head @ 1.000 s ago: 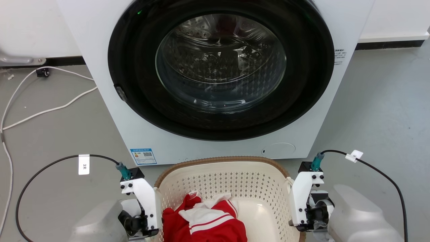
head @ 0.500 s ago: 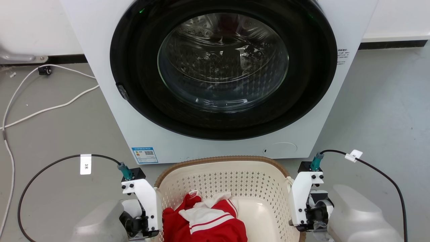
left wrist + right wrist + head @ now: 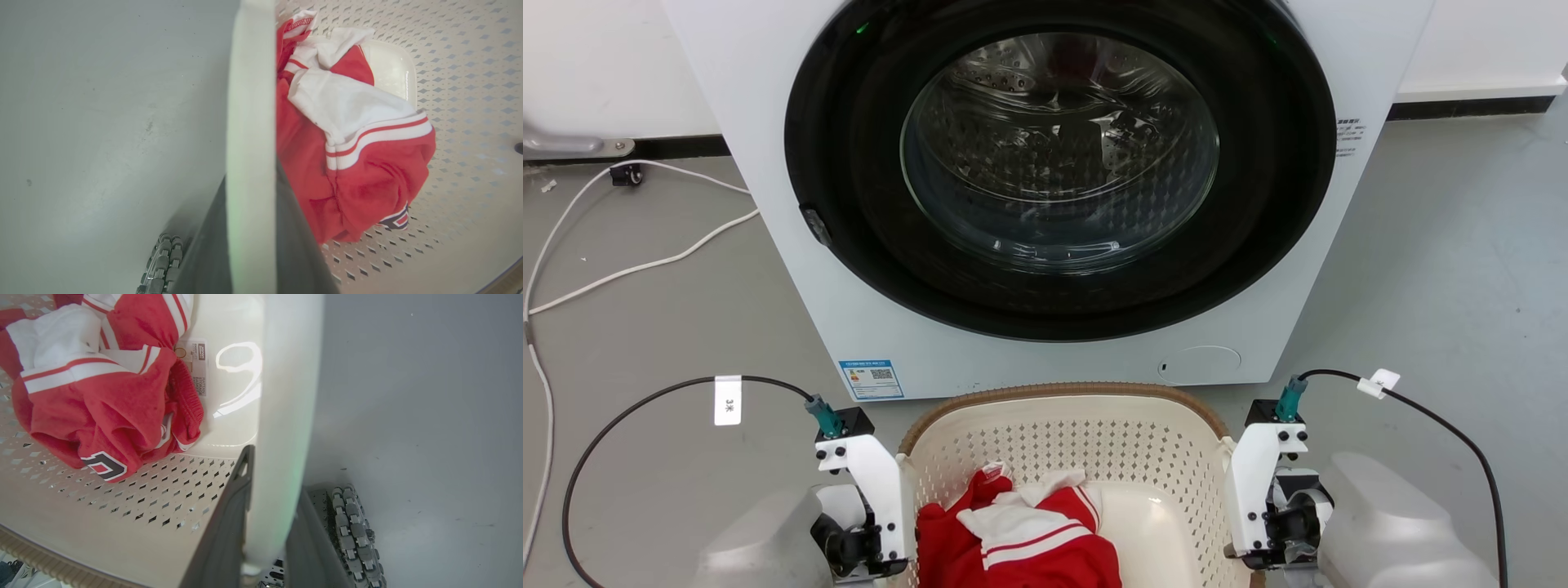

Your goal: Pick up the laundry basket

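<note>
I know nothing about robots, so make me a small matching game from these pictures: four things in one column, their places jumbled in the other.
Things:
1. red and white garment
2. white cable
3. blue label
4. laundry basket

Places:
A. stuck low on the washing machine's front
B. directly in front of the washing machine
C. inside the laundry basket
D. on the floor, left of the washing machine

Pairs: 1-C, 2-D, 3-A, 4-B

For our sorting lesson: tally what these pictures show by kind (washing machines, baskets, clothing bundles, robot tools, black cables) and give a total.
Washing machine: 1
Laundry basket: 1
Clothing bundle: 1
Tools: 2, left tool, right tool
Black cables: 2
Total: 7
</note>
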You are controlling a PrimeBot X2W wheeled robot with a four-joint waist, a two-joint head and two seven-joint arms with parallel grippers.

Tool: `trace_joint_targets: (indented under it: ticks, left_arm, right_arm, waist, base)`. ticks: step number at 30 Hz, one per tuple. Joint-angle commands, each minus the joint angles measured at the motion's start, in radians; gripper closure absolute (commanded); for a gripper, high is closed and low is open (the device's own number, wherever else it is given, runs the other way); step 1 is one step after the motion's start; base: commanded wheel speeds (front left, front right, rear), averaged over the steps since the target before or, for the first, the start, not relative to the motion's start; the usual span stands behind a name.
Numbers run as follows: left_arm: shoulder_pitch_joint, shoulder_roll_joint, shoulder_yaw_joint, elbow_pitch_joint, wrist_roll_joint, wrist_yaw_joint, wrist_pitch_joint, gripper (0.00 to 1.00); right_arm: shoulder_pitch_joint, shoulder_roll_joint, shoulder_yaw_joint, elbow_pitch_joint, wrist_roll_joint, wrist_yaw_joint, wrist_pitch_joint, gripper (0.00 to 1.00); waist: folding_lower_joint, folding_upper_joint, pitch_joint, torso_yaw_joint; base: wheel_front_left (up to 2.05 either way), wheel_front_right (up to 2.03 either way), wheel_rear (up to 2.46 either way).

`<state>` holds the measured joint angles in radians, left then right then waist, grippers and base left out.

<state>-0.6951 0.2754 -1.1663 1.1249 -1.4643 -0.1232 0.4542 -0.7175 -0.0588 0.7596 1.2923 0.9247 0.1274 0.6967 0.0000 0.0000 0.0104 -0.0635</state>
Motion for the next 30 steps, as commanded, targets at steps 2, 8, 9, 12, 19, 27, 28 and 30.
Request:
trace_joint_targets:
  ticks: [2,8,9,12,19,27,28,30]
  left_arm:
    - [0.009,-0.011,-0.001,-0.008,-0.002,-0.014,-0.001,1.0]
    - [0.012,-0.012,-0.002,-0.004,-0.006,-0.014,-0.004,1.0]
    - [0.013,-0.013,-0.002,-0.004,-0.007,-0.014,-0.005,1.0]
    - [0.013,-0.013,-0.003,-0.002,-0.008,-0.014,-0.004,1.0]
    - [0.014,-0.014,-0.004,-0.003,-0.011,-0.014,-0.005,1.0]
    - [0.015,-0.019,-0.004,-0.002,-0.014,-0.014,-0.007,1.0]
    - [0.016,-0.019,-0.004,-0.002,-0.014,-0.014,-0.008,1.0]
    - [0.017,-0.02,-0.004,-0.002,-0.016,-0.014,-0.008,1.0]
  right_arm:
    - [0.011,0.016,0.005,-0.007,0.011,0.006,0.008,1.0]
    - [0.009,0.016,0.017,-0.007,0.021,0.006,0.008,1.0]
    - [0.01,0.016,0.017,-0.007,0.028,0.006,0.008,1.0]
    - [0.011,0.016,0.024,-0.007,0.039,0.006,0.006,1.0]
    - [0.009,0.016,0.039,-0.007,0.054,0.006,0.001,1.0]
    - [0.008,0.016,0.059,-0.007,0.076,0.006,-0.007,1.0]
    - [0.008,0.017,0.06,-0.008,0.078,0.006,-0.008,1.0]
    - [0.008,0.017,0.063,-0.008,0.085,0.006,-0.01,1.0]
  waist:
    - [0.0,0.0,0.0,-0.001]
    - [0.0,0.0,0.002,-0.004]
    - [0.0,0.0,0.002,-0.005]
    - [0.0,0.0,0.002,-0.006]
    - [0.0,0.0,0.003,-0.006]
    - [0.0,0.0,0.006,-0.009]
    - [0.0,0.0,0.007,-0.01]
    - [0.0,0.0,0.007,-0.011]
  base:
    - [0.0,0.0,0.0]
    - [0.0,0.0,0.0]
    - [0.0,0.0,0.0]
    - [0.0,0.0,0.0]
    - [0.0,0.0,0.0]
    - [0.0,0.0,0.0]
    - [0.0,0.0,0.0]
    - [0.0,0.0,0.0]
